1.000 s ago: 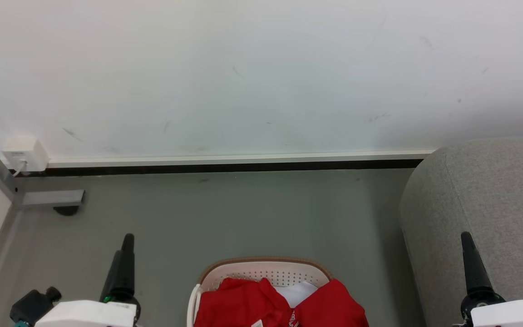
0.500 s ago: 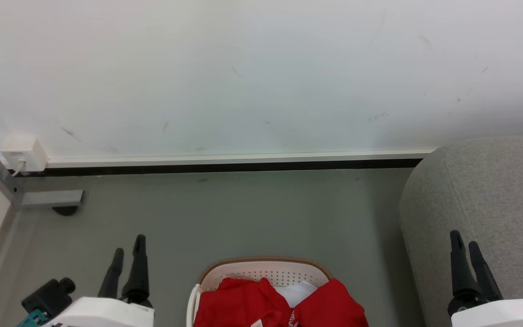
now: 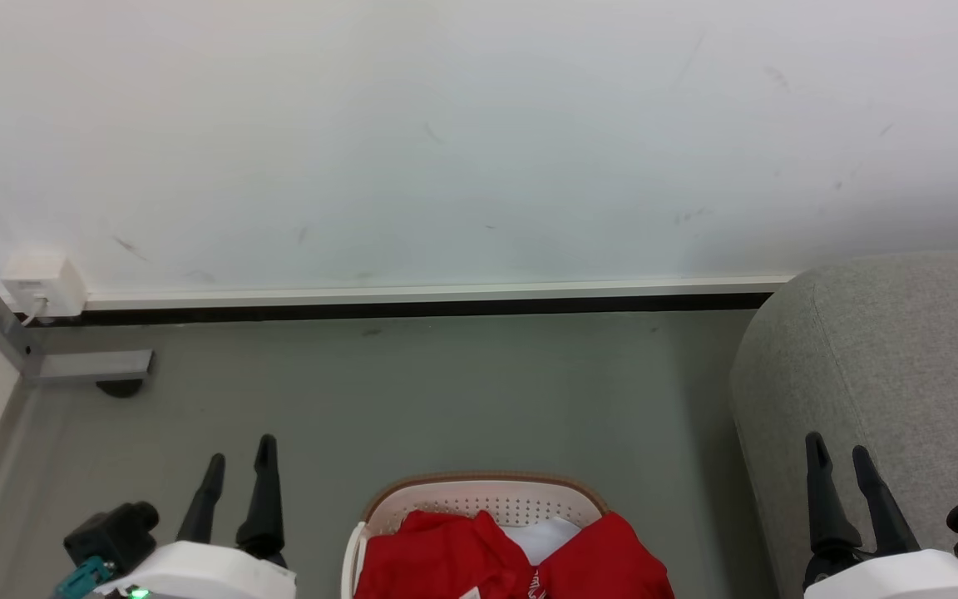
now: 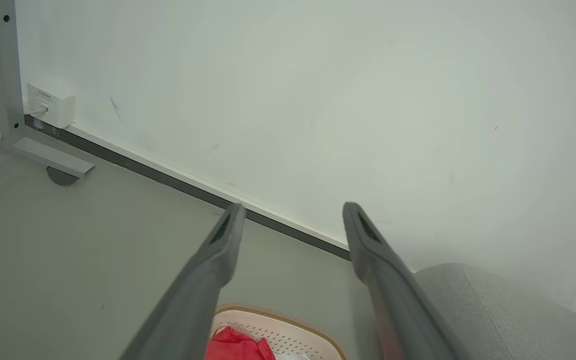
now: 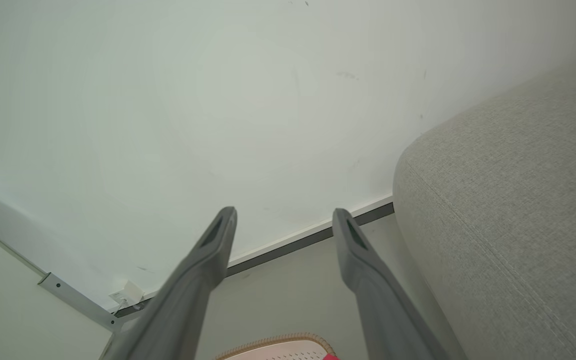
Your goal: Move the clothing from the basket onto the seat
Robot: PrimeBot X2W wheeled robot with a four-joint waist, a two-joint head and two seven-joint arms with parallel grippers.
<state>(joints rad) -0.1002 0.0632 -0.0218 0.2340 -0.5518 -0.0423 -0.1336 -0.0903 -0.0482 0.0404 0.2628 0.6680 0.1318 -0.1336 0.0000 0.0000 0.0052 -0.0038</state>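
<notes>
Both grippers have been turned since a second ago, so the left gripper [image 3: 239, 451] and right gripper [image 3: 838, 446] are seen spread wide and empty; nothing has been lifted yet. The red clothing [image 3: 446, 551] is heaped in the basket [image 3: 487, 481] on the floor [image 3: 446, 391], near the seat [image 3: 903, 349]

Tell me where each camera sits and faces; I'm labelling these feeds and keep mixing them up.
Head view: on the head, facing forward and down at floor, wall, basket of clothing, seat; left jaws lower left, right jaws lower right, both open.
Left wrist view: on the left wrist, facing along the left jaws toward wall and floor.
Right wrist view: on the right wrist, facing along the right jaws toward wall, seat beside.
Shared: all three show basket and seat.
</notes>
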